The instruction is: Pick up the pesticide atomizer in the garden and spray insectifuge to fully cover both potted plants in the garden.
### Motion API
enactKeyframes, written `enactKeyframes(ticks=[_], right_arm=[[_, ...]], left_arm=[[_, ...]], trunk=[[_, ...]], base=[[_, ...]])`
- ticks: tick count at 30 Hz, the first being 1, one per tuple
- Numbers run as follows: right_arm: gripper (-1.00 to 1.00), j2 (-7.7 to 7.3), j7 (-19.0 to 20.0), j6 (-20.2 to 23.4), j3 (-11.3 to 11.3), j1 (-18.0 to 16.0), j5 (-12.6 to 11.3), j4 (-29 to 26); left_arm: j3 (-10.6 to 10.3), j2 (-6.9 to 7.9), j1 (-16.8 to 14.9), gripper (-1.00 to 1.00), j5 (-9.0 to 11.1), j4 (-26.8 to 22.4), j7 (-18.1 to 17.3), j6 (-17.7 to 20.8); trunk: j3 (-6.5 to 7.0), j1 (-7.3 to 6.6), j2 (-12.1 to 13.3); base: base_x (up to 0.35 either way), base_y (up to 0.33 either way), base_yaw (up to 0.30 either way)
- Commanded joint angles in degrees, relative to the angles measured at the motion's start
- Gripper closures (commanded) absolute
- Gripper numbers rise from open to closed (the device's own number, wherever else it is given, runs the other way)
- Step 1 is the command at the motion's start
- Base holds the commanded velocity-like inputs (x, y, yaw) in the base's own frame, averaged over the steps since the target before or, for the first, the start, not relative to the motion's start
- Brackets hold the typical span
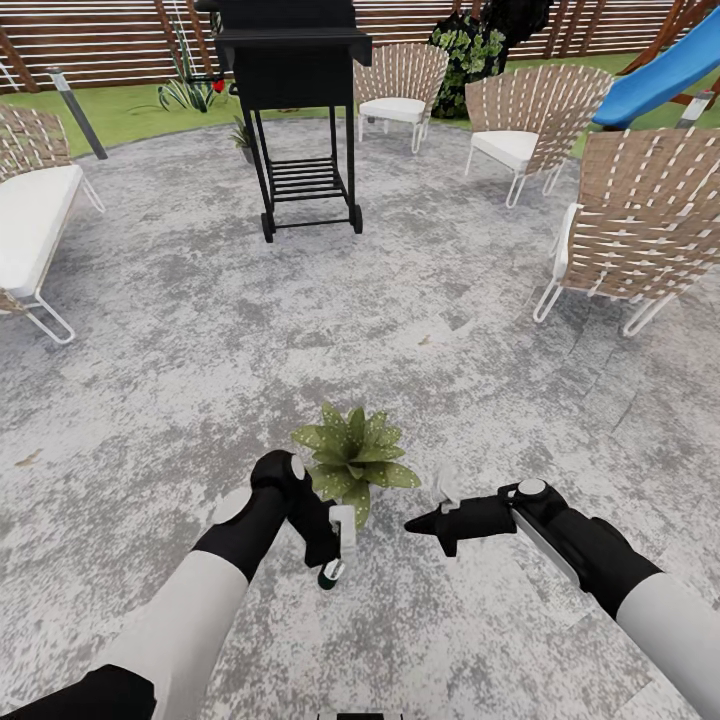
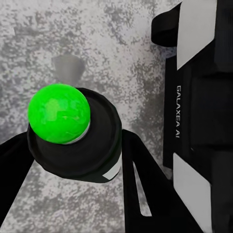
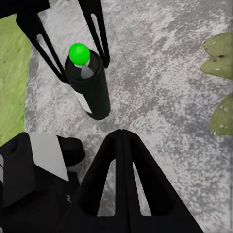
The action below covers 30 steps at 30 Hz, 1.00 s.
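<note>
A round patio [image 1: 200, 330] of mottled grey paving carries everything — green lawn [image 1: 130, 115] borders it at the far side. On the paving, near the robot, stands one potted plant [image 1: 352, 455], a low rosette of pointed green leaves. Farther off, a black grill cart [image 1: 295, 110] rests on its wheels, a second small plant [image 1: 243, 135] just behind it at the patio's edge. Wicker chairs [image 1: 640, 225] with white cushions ring the right and far sides — a cushioned seat [image 1: 30, 230] sits at the left.
</note>
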Motion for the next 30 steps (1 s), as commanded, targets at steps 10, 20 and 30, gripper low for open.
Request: enactKeyframes(ticks=[10, 20, 30], right_arm=[[1.00, 0.32, -0.1, 4.3, 0.1, -0.1, -0.4, -0.2], [1.00, 0.67, -0.1, 5.0, 0.1, -0.1, -0.4, -2.4], [1.00, 1.50, -0.1, 5.0, 0.0, -0.1, -0.4, -2.8]], left_arm=[[-7.5, -0.02, 0.0, 1.00, -0.5, -0.2, -1.0, 4.5], [-9.4, -0.02, 0.0, 1.00, -0.5, -0.2, -1.1, 6.0], [-9.5, -0.02, 0.0, 1.00, -0.5, -0.2, -1.0, 6.2]], trunk=[[-0.04, 0.00, 0.0], [-0.04, 0.00, 0.0], [-0.04, 0.00, 0.0]], base=[[0.000, 0.000, 0.000], [0.000, 0.000, 0.000], [0.000, 0.000, 0.000]])
